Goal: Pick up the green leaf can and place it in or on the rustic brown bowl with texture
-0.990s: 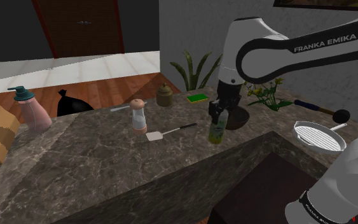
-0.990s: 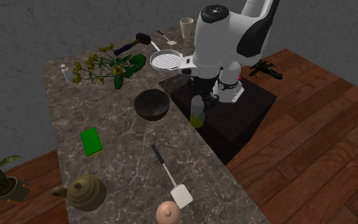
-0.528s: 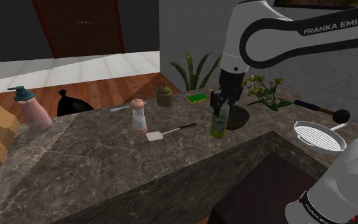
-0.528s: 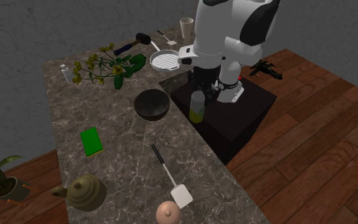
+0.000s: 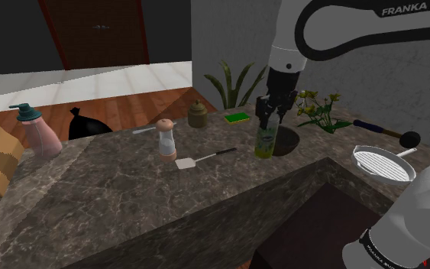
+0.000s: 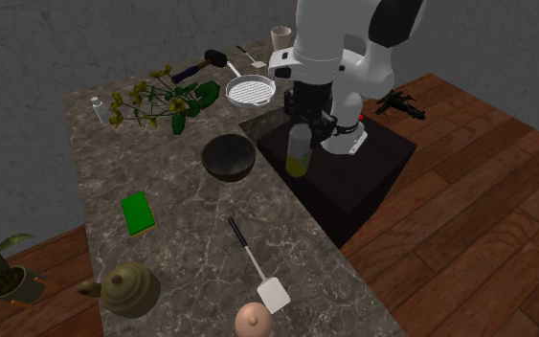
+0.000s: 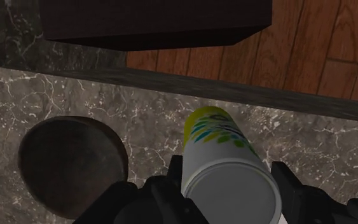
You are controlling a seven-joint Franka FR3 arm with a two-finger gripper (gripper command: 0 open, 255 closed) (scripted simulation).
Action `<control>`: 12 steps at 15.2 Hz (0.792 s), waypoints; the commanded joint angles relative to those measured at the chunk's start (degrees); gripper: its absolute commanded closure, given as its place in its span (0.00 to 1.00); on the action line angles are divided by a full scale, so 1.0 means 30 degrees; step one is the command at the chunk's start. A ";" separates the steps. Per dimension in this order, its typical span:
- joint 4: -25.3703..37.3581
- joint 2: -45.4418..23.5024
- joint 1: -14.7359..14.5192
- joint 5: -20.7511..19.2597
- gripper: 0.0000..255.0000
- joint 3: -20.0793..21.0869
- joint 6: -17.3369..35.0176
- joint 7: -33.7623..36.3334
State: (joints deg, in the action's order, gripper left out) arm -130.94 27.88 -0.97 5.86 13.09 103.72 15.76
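My black gripper (image 5: 269,116) (image 6: 304,126) is shut on the leaf can (image 5: 266,143) (image 6: 298,156), a tall pale can with green and yellow leaf print. The can hangs upright above the stone counter, lifted off it. In the wrist view the can (image 7: 219,159) is clasped between my two fingers (image 7: 173,173), its printed end pointing down at the counter. The dark brown bowl (image 5: 286,142) (image 6: 228,157) (image 7: 72,163) stands on the counter just beside the can, partly behind it in the shoulder view.
On the marble counter (image 6: 181,258) lie a white spatula (image 6: 258,269), a green sponge (image 6: 138,213), a teapot (image 6: 127,290), a flower bunch (image 6: 160,101), a strainer pan (image 6: 249,91) and a shaker (image 5: 166,140). The counter edge and dark stand (image 6: 363,177) lie close to the can.
The arm has risen, lifting the can clear of the counter, and it has shifted slightly toward the bowl. The grip on the can has stayed the same.
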 commanded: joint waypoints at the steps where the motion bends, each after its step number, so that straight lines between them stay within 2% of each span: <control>1: 0.0370 -0.0142 0.0208 -0.0199 1.00 -0.0353 -0.0252 -0.0437; 12: 0.3173 -0.2221 0.2194 -0.1884 1.00 -0.3862 -0.1096 -0.5146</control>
State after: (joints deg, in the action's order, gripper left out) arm -121.71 21.40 5.06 0.59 2.51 100.51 1.82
